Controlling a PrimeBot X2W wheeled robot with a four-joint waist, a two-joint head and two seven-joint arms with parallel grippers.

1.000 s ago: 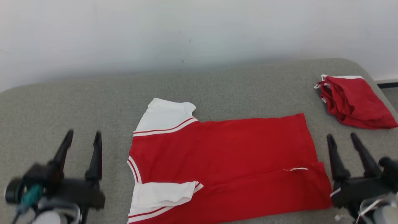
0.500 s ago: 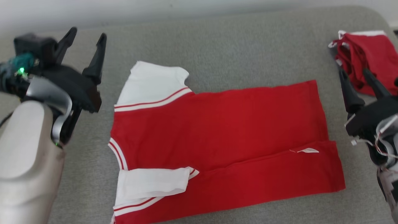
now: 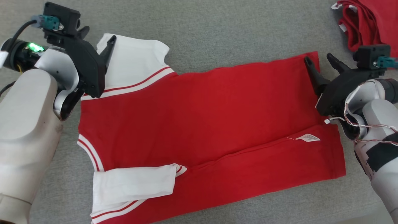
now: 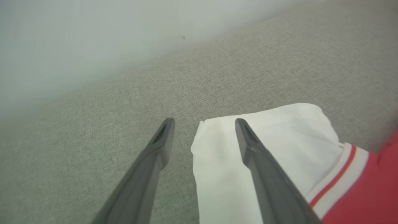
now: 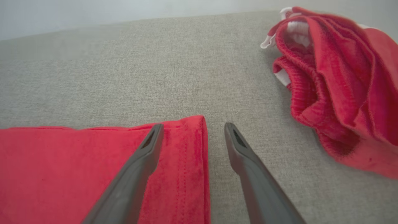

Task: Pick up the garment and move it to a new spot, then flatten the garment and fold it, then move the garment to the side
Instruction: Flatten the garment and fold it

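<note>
Two sets of jaws, both apart and empty, are hovering over the far corners of the shirt [image 3: 202,118]. It is lying flat mid-table [image 3: 217,31], long axis running left to right. Left jaws are straddling the white sleeve [image 4: 279,140] edge, and right jaws are straddling the hem corner [image 5: 192,130].

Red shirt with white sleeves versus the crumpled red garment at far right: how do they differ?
The red shirt with white sleeves lies spread flat, its near side folded in; the crumpled red garment sits bunched in a heap. The shirt covers more surface than the heap. Both are red with white trim, on the grey fabric surface.
</note>
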